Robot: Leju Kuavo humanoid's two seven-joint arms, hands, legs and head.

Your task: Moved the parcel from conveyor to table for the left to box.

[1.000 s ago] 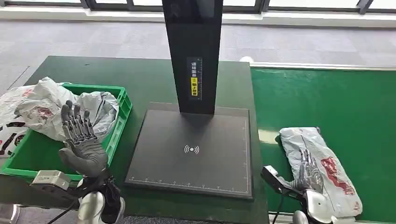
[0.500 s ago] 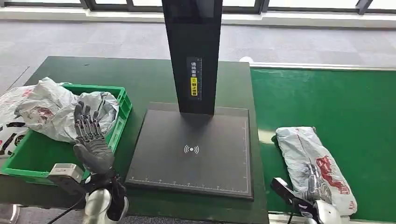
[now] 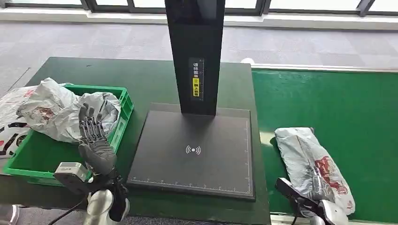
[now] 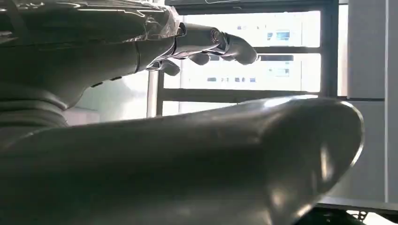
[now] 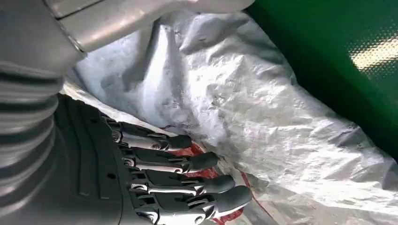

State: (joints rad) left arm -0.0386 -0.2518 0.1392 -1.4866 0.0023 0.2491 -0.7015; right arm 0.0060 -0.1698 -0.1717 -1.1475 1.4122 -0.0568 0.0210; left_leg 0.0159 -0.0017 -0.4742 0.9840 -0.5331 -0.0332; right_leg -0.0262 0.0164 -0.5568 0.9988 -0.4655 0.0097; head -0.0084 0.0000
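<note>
Head view first: a crinkled grey plastic mailer parcel with red print [image 3: 313,164] was seen lying flat on the green conveyor belt [image 3: 338,103], just beside the dark green worktop [image 3: 141,79] and not yet lifted. The right robot hand [image 3: 320,186] was laid over the near end of the parcel. In the right wrist view the dark fingers [image 5: 187,161] were shown stretched out side by side along the plastic, palm down, nothing pinched or wrapped. So it was probably parked there to get a hold before the carry, but no real grasp could be made out.

The left robot hand [image 3: 95,140] was held upright with fingers spread and nothing in it, right at the near wall of the green plastic crate [image 3: 123,101], which was already stuffed with similar grey bags [image 3: 61,115]. It looked like it was kept waiting there so the boxing could be done once the parcel was handed across.

Between them a flat black scanner pad with a tall black post [image 3: 193,154] was sitting on the worktop, presumably the drop spot since it's in reach of both arms.
</note>
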